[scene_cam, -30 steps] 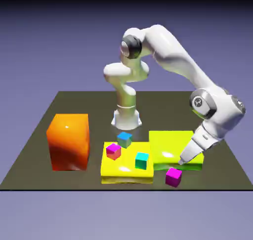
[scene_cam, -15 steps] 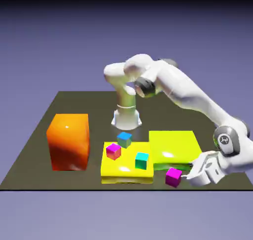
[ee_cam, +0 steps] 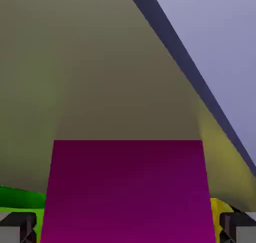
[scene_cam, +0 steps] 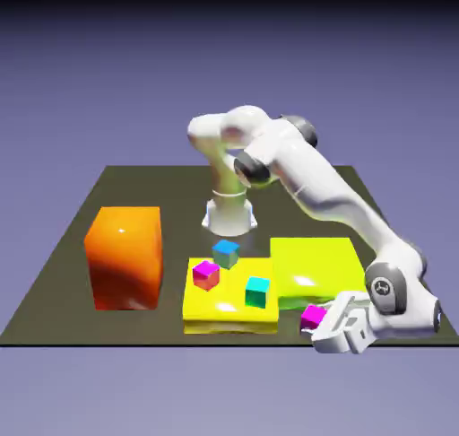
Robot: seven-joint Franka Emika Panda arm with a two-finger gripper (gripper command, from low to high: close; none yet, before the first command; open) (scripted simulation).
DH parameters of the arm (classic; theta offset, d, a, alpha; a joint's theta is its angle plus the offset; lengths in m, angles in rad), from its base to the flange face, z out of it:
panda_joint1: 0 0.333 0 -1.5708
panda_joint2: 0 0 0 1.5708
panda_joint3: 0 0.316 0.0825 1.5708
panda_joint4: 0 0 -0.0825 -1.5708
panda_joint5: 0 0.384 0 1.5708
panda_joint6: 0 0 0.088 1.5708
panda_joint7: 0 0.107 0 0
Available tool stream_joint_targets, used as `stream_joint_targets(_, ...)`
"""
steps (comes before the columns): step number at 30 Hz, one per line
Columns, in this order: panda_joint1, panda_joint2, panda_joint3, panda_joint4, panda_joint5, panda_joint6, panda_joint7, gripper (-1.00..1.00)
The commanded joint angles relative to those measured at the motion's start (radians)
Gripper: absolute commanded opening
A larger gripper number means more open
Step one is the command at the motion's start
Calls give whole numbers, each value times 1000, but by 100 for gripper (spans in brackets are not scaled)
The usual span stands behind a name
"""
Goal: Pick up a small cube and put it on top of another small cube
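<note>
**Gripper clamped on the small cube**

The glossy magenta small cube (scene_cam: 313, 316) sits on the dark matte counter (scene_cam: 63, 273), just before the lime slab (scene_cam: 316, 265). The smooth white arm bends low, its gripper (scene_cam: 321, 325) nearly level, jaws narrowed against the cube's sides.

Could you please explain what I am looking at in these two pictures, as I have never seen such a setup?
Both are rendered. The exterior view shows a white robot arm bending down to a dark table. On it lie a large orange block, a yellow slab carrying three small cubes, and a lime-green slab. The hand view looks along the two-finger gripper. Its grey fingertips flank a small magenta cube, apparently gripping it.
</note>
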Motion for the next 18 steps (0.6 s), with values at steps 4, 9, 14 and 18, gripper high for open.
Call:
stream_joint_targets(4,60,37,-7,145,-5,-77,-50,-100)
stream_joint_targets(9,97,14,-51,231,56,-109,-126,-100)
stream_joint_targets(14,33,-167,-172,49,254,-29,-137,-100)
stream_joint_targets(18,-17,-311,-268,-95,412,34,-145,-100)
